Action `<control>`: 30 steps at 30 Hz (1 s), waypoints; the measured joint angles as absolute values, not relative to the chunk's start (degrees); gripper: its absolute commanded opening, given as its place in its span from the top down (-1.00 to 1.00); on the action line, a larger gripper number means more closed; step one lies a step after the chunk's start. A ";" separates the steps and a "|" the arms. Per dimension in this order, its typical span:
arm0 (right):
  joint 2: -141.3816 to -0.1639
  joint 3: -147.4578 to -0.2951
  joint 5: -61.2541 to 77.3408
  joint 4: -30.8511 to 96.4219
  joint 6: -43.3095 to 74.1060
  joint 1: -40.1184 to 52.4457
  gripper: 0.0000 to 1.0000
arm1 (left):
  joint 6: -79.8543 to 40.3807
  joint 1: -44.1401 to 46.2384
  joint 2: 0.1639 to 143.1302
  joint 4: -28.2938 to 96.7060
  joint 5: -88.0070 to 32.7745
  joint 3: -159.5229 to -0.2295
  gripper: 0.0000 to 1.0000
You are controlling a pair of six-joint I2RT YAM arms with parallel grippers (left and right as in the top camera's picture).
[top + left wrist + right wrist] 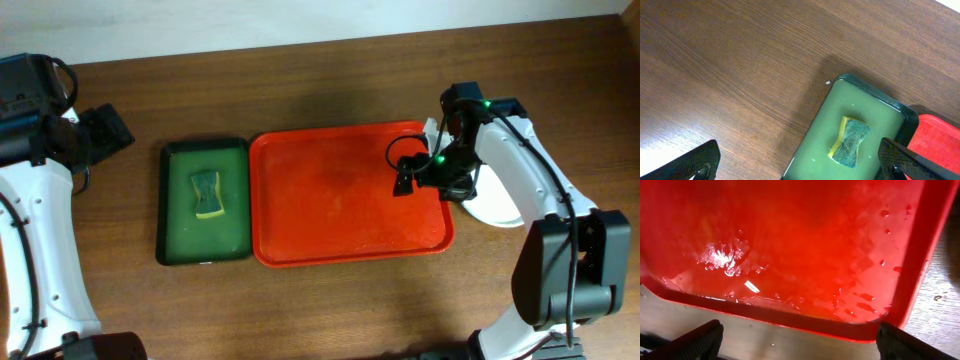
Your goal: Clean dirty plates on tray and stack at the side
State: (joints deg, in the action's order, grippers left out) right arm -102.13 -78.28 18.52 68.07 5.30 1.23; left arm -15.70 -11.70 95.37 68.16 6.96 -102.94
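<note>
I see right gripper (799, 339) fingers spread wide, nothing between, above wet glossy red tray (790, 235) corner. Left gripper (799, 160) likewise spread, empty. Pale round plates (497, 208) just beside right gripper, outside tray rim.

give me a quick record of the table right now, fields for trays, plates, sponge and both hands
red tray: middle of the table, no plates on it, surface wet
green tray: just left of the red tray
sponge: lying in the green tray
plates: pale, on the table right of the red tray, partly under the right arm; count cannot be told
left hand: open, empty, above the table by the green tray
right hand: open, empty, over the red tray's right side
</note>
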 measured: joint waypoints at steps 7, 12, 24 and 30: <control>-102.13 -78.28 18.55 68.07 5.32 1.21 -0.97 | -15.70 -11.70 95.37 68.16 6.96 -102.94 -0.98; -98.02 -77.93 18.52 68.05 5.30 1.21 -0.97 | -15.70 -11.70 95.37 68.16 6.96 -102.94 -0.98; -45.56 -77.58 16.56 61.58 5.32 1.23 -0.97 | -15.70 -11.70 95.37 68.16 6.94 -102.94 -0.98; -18.41 -78.94 10.61 58.30 5.13 1.21 -0.97 | -15.70 -11.70 95.37 68.20 6.96 -102.94 -0.99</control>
State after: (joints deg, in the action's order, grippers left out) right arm -18.41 -78.94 10.61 58.30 5.13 1.21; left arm -15.70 -11.70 95.37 68.20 6.96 -102.94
